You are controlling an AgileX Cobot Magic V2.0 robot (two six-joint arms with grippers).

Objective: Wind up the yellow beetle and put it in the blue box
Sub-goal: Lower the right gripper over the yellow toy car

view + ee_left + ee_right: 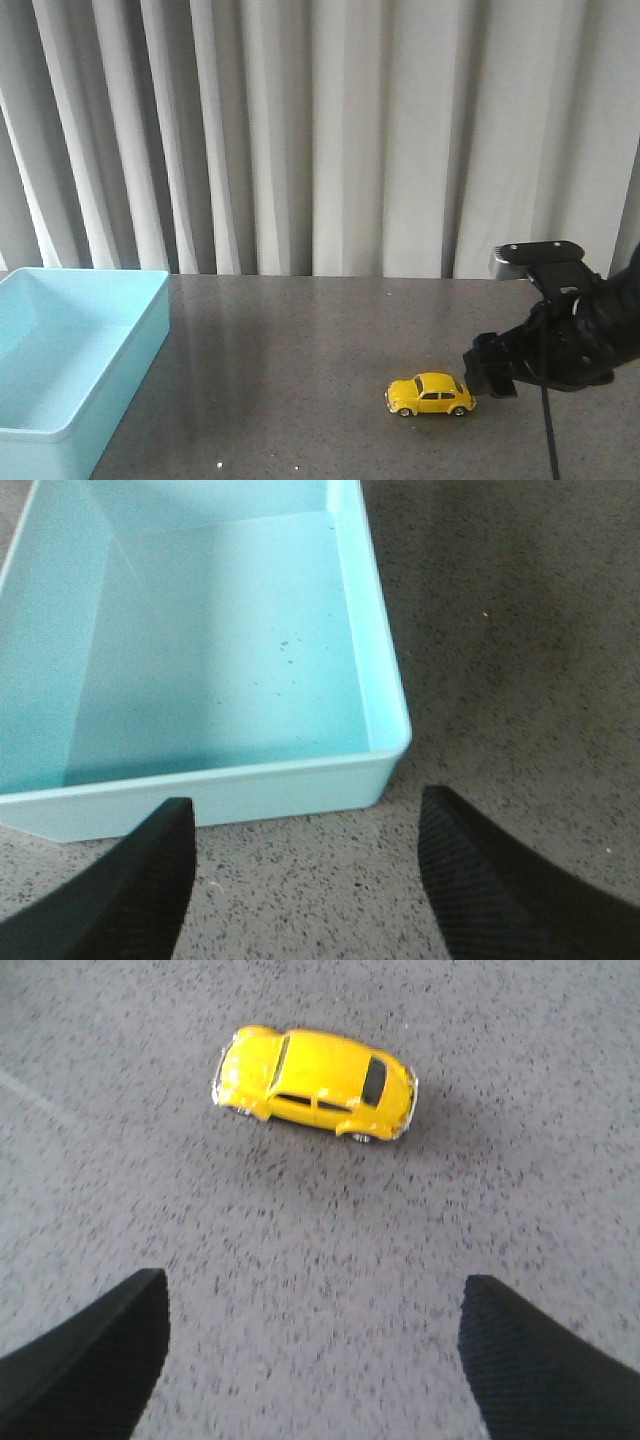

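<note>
Your right gripper is spread wide, holding nothing: two black fingers with a fine cross-hatched pad texture sit at the lower corners of the right wrist view, bare table between them. In the front view that gripper hangs at the lower right on a bulky black arm, just right of the yellow beetle and not touching it.

Beetle: small, glossy, rounded yellow shell, dark windows, silver-hubbed wheels, standing on all four wheels, lower right of centre in the front view. In the right wrist view it lies in the upper middle, well clear of both fingers.

Your left gripper is also open and empty, same black textured fingers, hovering just off a rounded corner of the blue box.

Box: pale turquoise plastic, rectangular, low walls, smooth interior with a few dark specks, at the lower left of the front view, well apart from the beetle.

Table: dark grey speckled surface, slightly glossy. Pale pleated curtain fills the upper frame.
</note>
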